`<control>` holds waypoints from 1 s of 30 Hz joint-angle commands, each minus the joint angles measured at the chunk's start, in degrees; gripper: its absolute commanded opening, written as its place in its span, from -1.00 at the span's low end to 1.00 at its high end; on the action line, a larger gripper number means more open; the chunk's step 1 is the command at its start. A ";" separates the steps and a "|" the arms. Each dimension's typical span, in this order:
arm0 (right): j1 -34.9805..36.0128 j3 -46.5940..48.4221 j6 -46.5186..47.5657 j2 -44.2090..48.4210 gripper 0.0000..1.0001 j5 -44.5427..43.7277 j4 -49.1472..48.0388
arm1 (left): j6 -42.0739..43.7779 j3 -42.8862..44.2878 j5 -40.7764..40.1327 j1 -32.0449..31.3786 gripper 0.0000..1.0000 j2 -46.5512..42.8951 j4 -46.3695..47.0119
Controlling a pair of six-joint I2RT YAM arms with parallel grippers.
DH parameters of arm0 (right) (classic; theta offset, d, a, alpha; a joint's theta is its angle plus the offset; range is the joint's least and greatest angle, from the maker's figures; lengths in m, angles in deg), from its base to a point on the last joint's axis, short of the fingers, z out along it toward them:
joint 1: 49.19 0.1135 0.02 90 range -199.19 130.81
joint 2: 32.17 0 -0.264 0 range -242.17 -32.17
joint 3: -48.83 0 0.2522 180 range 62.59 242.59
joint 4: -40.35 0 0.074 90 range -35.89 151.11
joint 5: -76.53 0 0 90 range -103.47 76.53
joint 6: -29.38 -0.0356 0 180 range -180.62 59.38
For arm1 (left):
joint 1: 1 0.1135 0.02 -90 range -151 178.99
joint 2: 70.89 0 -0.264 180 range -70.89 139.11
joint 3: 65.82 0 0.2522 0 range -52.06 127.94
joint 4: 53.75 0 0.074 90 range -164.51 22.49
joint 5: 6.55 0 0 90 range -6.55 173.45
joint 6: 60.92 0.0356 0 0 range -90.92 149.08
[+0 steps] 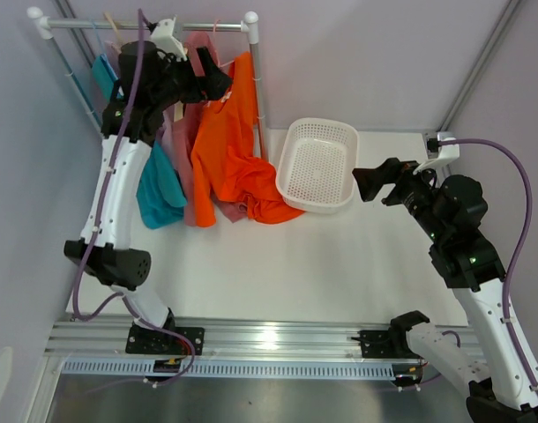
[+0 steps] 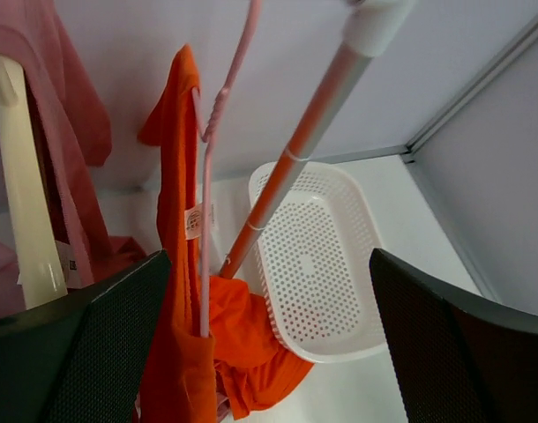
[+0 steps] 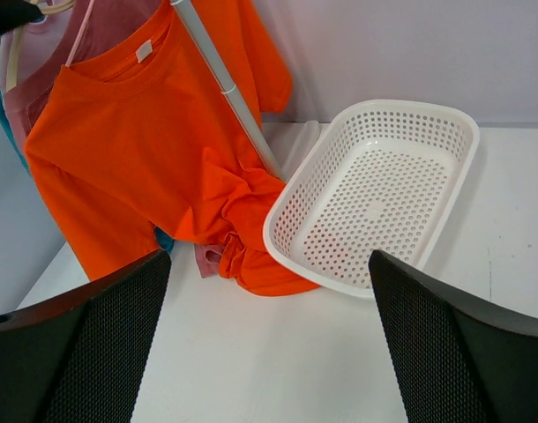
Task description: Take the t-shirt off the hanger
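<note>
An orange t-shirt [image 1: 229,154] hangs on a thin pink hanger [image 2: 218,132] from the rack's rail at the back left; its lower hem lies bunched on the table against the basket. It also shows in the right wrist view [image 3: 145,159]. My left gripper [image 1: 214,77] is open, raised near the rail just left of the orange t-shirt's collar, holding nothing. My right gripper [image 1: 375,183] is open and empty, above the table to the right of the basket, facing the shirt.
A white perforated basket [image 1: 291,150] stands right of the rack. The rack's upright pole [image 1: 258,97] runs between shirt and basket. Pink [image 1: 185,141] and teal [image 1: 159,189] shirts hang left of the orange one. A cream hanger [image 2: 22,176] is near my left finger.
</note>
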 commanded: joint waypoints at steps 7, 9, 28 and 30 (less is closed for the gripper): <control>0.14 1.00 1.02 1.30 0.99 -0.34 -1.06 | 5.46 4.62 -11.98 -1.87 0.99 4.86 7.99; 0.14 1.53 1.11 1.22 0.99 0.10 -0.53 | 6.51 7.86 -12.95 -2.05 0.99 6.54 8.17; 0.14 3.29 1.99 2.01 0.99 -1.48 2.37 | 5.81 7.97 -12.78 -3.63 0.01 14.81 17.57; 0.14 3.46 1.99 1.92 0.99 -1.66 2.46 | 5.99 7.79 -12.95 -3.89 -0.18 14.90 17.93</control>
